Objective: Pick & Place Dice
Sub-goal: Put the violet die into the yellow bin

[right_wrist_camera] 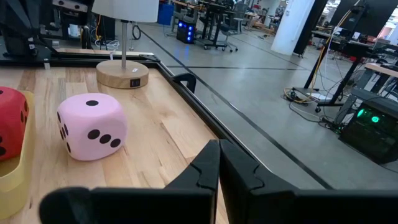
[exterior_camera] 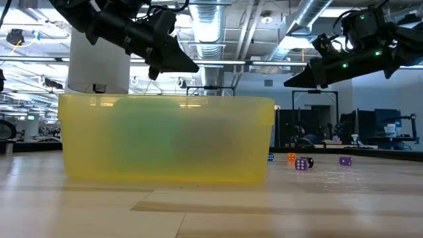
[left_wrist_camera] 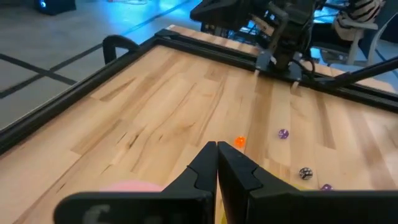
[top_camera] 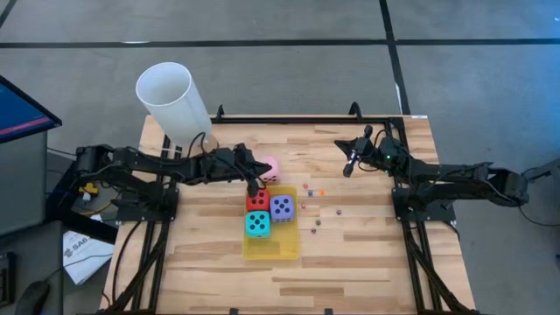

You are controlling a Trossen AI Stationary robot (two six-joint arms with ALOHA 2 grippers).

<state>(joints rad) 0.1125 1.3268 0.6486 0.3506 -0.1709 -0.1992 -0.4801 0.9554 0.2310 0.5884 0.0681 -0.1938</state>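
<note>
A light wooden bench (top_camera: pixel 367 262) seen from above, with two dark robot arms reaching in from opposite sides. The left gripper (top_camera: pixel 253 185) hangs with its fingers pressed together and holding nothing, just beyond the far end of a flat yellow tray (top_camera: pixel 271 249) near the middle of the bench. In the tray sit three large dice: a red die (top_camera: pixel 257 201) near the far end, a purple die (top_camera: pixel 281 207) beside it, and a cyan die (top_camera: pixel 257 224) nearer the front edge. In the low view the gripper is clearly above the tray's rim, not touching the dice. A pink die (top_camera: pixel 270 167) rests on the bare wood just beyond the tray toward the back edge, close beside the left gripper; in the right wrist view it shows one pip on top and three on one side. The right gripper (top_camera: pixel 350 165), also closed and empty, hovers near the back edge on the right half of the bench, well apart from all four large dice. Several tiny coloured dice (top_camera: pixel 315 207) lie scattered on the wood between the tray and the right arm. A lamp with a white shade (top_camera: pixel 173 101) stands at the back left corner.
</note>
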